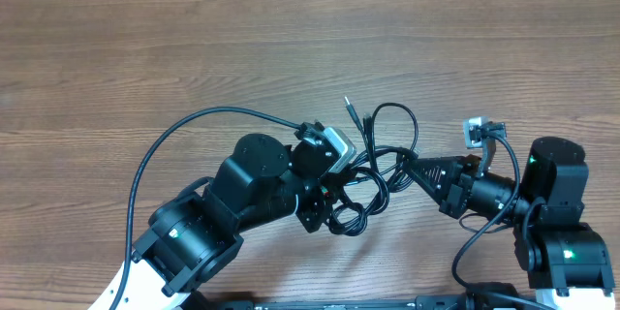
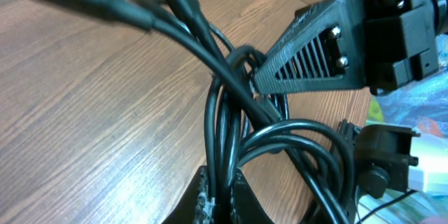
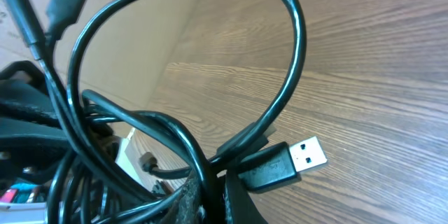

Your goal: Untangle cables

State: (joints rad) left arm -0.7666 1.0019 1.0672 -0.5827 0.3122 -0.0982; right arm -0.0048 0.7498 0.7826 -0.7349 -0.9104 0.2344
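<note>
Cables (image 1: 366, 182) hang knotted above the table (image 1: 291, 48), between the two arms. Left gripper (image 1: 327, 205) pinches several strands at the tangle's near-left edge. The right gripper (image 1: 407, 165) is pressed onto one strand at its right side, just beside the USB plug (image 3: 308, 155). One loop (image 1: 399, 121) arcs out on the far side. We judge the cord light, springy and smooth-jacketed, so it keeps its coils and may slide through the pads. Best hold is close behind a plug, where the moulded body stops slipping.
</note>
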